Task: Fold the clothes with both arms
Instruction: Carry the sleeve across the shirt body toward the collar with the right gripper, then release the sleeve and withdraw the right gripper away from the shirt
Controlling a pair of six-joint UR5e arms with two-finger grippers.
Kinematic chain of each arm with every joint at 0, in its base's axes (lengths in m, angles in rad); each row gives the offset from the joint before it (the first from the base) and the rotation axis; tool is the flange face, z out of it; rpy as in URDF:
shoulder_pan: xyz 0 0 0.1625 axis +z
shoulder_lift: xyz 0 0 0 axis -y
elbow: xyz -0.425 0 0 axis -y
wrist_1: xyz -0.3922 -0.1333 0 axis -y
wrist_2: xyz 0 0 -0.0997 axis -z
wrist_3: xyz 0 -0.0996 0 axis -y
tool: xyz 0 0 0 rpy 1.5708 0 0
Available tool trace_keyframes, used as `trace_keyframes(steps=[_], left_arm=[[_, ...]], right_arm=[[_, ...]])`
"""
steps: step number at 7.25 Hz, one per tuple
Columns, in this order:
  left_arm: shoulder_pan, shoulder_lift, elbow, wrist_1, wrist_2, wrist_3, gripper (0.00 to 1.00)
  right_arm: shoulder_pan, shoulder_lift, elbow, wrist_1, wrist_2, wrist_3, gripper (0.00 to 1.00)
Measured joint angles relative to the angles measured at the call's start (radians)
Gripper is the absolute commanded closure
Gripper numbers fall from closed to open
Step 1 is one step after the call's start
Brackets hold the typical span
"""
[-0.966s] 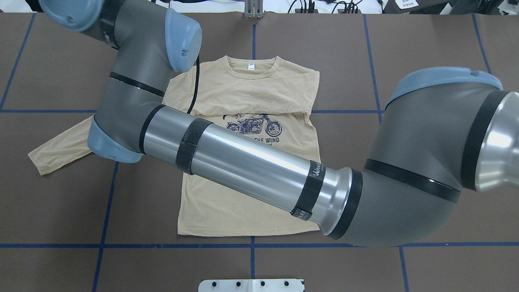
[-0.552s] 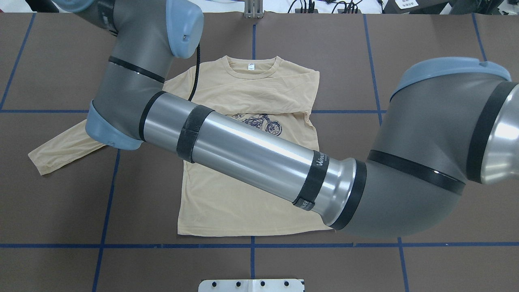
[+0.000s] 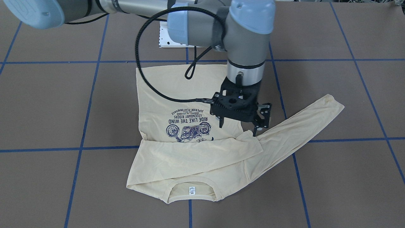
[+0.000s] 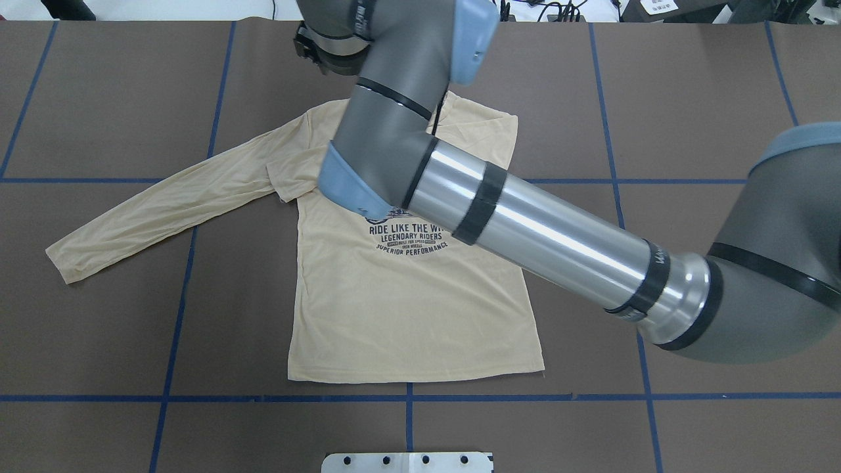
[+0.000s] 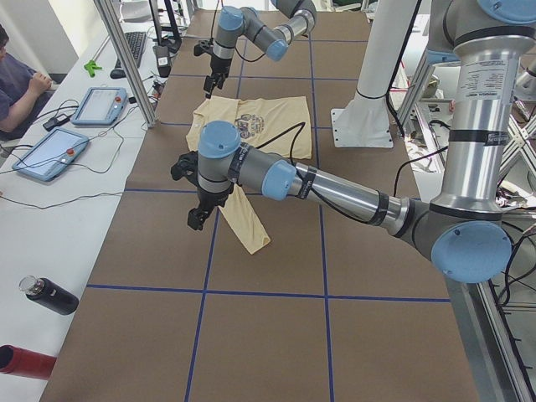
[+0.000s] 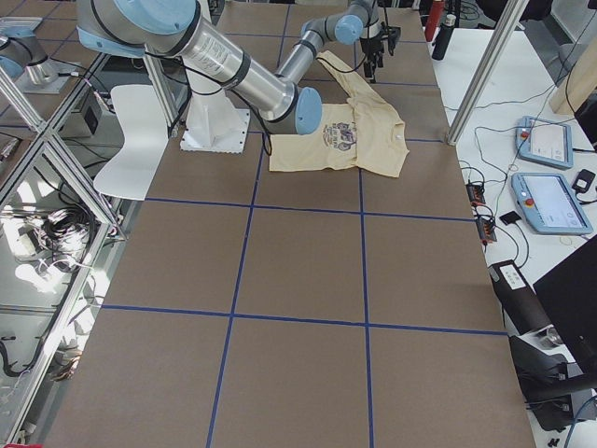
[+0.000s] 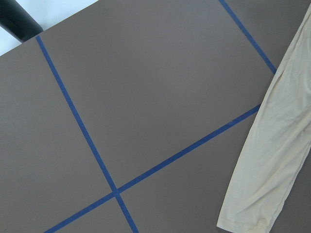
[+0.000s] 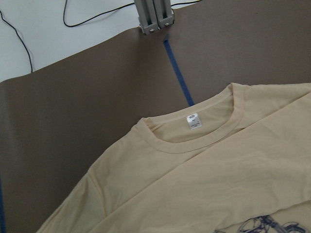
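1. Surface-wise it's a brown matte table taped off in a blue grid. The pale cream-yellow long-sleeved T-shirt lies flat in the middle, front up, hem toward the robot and collar on the far side. Laid out like that, both arms can get at either side.
2. The sleeve on the robot's right is laid across the chest, just collar-side of the navy motorcycle print. Its cuff ends near the opposite armpit, so I'd call that half of the sleeve fold done.
3. The right gripper hangs high above the shirt's collar end. Its black fingers are spread with nothing between them, and as far as I can tell they're clear of the cloth. The silver-and-grey right arm reaches diagonally across the shirt to be there.
4. The other sleeve lies stretched out flat toward the robot's left, well away from the body. My guess is it's next.
5. The left gripper hovers above the table near that sleeve's cuff, probably parked to take it. Only the side views show it, so I can't tell if it's spread or pressed together.
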Motion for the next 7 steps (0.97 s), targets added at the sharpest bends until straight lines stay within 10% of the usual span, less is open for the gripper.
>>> trace_keyframes(steps=[4,7], left_arm=[[0.195,0.143,-0.001,-0.32,0.035,-0.255,0.0],[0.441,0.264,0.007,-0.599,0.179,-0.521,0.0]], right_arm=[[0.153,-0.556,0.554,-0.095,0.154,-0.401,0.01],[0.309,-0.92,0.743,-0.069,0.303,-0.74,0.01]])
